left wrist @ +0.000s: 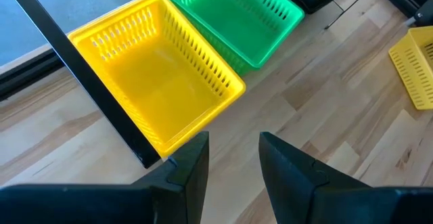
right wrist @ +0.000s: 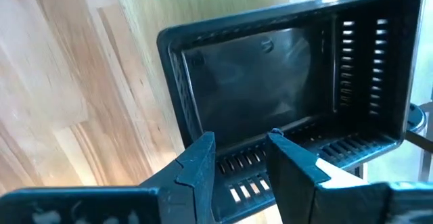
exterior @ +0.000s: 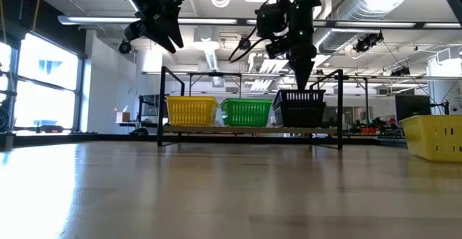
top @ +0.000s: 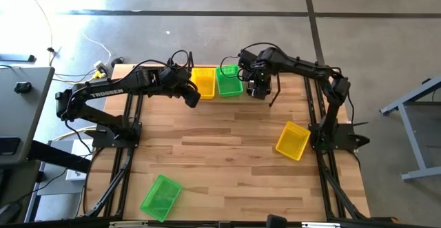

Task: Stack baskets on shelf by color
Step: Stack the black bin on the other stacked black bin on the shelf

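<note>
Three baskets stand in a row on the shelf (exterior: 238, 130) at the table's far side: a yellow basket (exterior: 191, 112), a green basket (exterior: 247, 113) and a black basket (exterior: 299, 109). My right gripper (right wrist: 240, 139) points down over the black basket (right wrist: 270, 75), open, with its fingertips at the height of the basket's rim. My left gripper (left wrist: 233, 149) hangs open and high, just in front of the yellow basket (left wrist: 155, 82), with nothing between its fingers. A second yellow basket (top: 293, 140) and a second green basket (top: 160, 196) rest loose on the table. My right gripper has its open fingers (right wrist: 203, 160) right over one slotted wall (right wrist: 247, 166) of the black basket, coming from above. I cannot tell whether they touch the rim. The basket rests upright on the shelf.
The shelf's black frame bar (left wrist: 88, 88) runs beside the yellow basket, and upright wire ends (exterior: 339, 105) stand at the shelf's sides. The wide wooden tabletop (top: 227, 152) lies bare between the shelf and the two loose baskets.
</note>
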You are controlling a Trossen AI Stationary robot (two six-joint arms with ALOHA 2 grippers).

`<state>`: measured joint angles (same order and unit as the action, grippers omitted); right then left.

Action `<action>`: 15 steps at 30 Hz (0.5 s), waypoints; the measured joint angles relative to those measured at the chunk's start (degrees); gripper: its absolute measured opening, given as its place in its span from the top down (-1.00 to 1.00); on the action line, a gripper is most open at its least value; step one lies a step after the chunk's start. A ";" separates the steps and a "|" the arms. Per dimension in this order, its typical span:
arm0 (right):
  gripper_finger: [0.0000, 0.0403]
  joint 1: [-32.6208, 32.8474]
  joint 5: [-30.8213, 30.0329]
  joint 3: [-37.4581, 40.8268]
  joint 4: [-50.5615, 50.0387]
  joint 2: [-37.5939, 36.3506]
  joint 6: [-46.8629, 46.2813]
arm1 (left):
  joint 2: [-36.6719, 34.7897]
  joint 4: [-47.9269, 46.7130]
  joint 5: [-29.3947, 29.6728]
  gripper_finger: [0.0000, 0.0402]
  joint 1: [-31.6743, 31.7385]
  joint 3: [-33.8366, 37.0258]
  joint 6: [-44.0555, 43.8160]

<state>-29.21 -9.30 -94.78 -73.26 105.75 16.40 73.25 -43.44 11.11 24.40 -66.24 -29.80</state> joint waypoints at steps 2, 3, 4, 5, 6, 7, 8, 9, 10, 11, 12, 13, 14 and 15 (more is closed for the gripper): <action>0.42 -0.04 0.11 0.00 -0.48 0.32 0.26 | 0.00 0.00 0.00 0.41 0.00 0.00 0.01; 0.42 -0.06 -0.01 0.01 -0.86 0.56 0.39 | 0.00 0.02 0.00 0.41 0.00 0.00 0.00; 0.42 -0.05 -0.78 0.04 -1.30 0.66 0.38 | 0.00 0.00 0.00 0.41 0.00 0.00 0.00; 0.42 -0.02 -1.88 0.04 -1.49 0.62 0.19 | 0.00 0.00 -0.01 0.41 0.01 0.00 0.00; 0.42 0.00 -2.63 0.04 -1.52 0.29 -0.32 | 0.00 0.00 0.00 0.41 0.01 0.00 0.00; 0.42 0.00 -2.55 0.04 -1.85 -0.20 -1.16 | 0.00 0.00 -0.01 0.41 0.00 0.00 0.00; 0.42 0.06 -2.27 0.04 -2.11 -0.70 -1.84 | 0.00 0.00 -0.02 0.41 0.00 0.00 0.00; 0.42 0.11 -1.73 0.04 -2.08 -1.34 -2.73 | 0.00 0.02 0.00 0.41 0.00 0.00 -0.02; 0.42 0.11 -1.33 0.02 -1.95 -1.82 -3.19 | 0.00 0.00 0.00 0.41 0.00 0.00 0.00; 0.42 0.11 -1.38 0.02 -1.93 -2.25 -3.51 | 0.00 0.04 -0.02 0.41 0.00 0.00 0.00; 0.42 0.11 -1.31 0.02 -1.96 -2.38 -3.50 | 0.00 0.10 -0.01 0.41 0.01 0.00 0.00; 0.42 0.11 -1.29 0.02 -1.96 -2.40 -3.52 | 0.00 0.10 -0.02 0.41 0.01 0.00 -0.02; 0.42 0.11 -1.00 0.02 -2.14 -2.37 -3.54 | 0.00 0.13 -0.02 0.41 0.00 0.00 -0.01; 0.42 0.11 -0.65 0.02 -2.42 -2.34 -3.52 | 0.00 0.17 -0.02 0.41 0.00 0.00 0.00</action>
<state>-29.10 -9.95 -94.76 -75.68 103.41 12.88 73.25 -43.27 11.09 24.40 -66.24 -29.80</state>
